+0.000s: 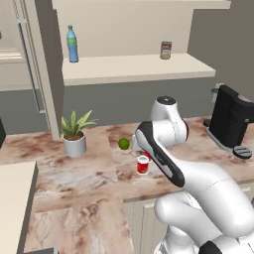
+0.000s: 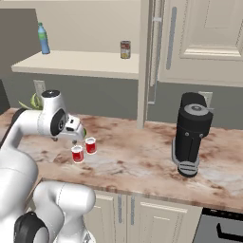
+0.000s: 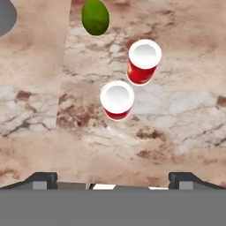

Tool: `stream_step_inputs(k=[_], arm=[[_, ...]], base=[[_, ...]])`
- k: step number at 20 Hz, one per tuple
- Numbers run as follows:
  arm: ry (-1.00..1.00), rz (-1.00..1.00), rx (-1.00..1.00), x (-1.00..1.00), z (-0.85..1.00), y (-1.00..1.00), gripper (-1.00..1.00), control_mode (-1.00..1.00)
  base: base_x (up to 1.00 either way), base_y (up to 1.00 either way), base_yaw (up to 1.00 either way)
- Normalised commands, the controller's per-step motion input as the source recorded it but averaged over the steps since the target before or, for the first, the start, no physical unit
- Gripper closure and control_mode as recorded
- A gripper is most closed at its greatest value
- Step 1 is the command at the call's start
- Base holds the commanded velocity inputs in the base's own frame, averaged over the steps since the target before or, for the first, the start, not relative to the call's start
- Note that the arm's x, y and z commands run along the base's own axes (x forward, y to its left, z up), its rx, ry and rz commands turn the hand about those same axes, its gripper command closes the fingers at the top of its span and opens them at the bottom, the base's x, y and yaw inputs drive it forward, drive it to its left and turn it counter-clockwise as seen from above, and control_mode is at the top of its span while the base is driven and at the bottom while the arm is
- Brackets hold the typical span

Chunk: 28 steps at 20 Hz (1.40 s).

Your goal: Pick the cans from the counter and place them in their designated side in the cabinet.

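Note:
Two red cans with white tops stand close together on the marbled counter (image 3: 185, 114). In the hand view the nearer can (image 3: 117, 100) sits just above centre and the other can (image 3: 143, 62) lies beyond it to the right. From the right base they appear as a front can (image 2: 77, 154) and a rear can (image 2: 90, 145); from the left base one can (image 1: 143, 164) stands clear of the arm. My gripper (image 3: 114, 180) hovers above them, open wide, with nothing between its fingertips (image 3: 42, 180). The gripper (image 2: 76, 138) points down at the counter. The cabinet shelf (image 1: 134, 67) runs above the counter.
A green lime (image 3: 95, 16) lies just beyond the cans. A potted plant (image 1: 74, 134) stands to the left, and a black coffee machine (image 2: 191, 133) to the right. On the shelf are a blue bottle (image 1: 73, 44) and a tan-labelled can (image 1: 165, 50).

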Motion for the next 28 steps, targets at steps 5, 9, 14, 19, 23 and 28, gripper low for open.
stream_step_inputs(k=[5,9,14,19,23,28], arm=[[0.03,0.00,0.00,0.03,-0.20,0.00,-1.00,-1.00],[0.02,0.00,0.00,0.08,-0.17,0.00,-1.00,-1.00],[0.02,0.00,0.00,0.14,-0.12,0.00,-1.00,-1.00],[0.03,0.00,0.00,0.12,-0.13,0.00,-1.00,-1.00],[0.03,0.00,0.00,0.08,-0.15,0.00,-1.00,-1.00],[0.02,0.00,0.00,0.11,-0.17,0.00,-1.00,-1.00]], base=[[0.00,0.00,0.00],[0.00,0.00,0.00],[0.00,0.00,0.00],[0.00,0.00,0.00],[0.00,0.00,0.00],[0.00,0.00,0.00]])
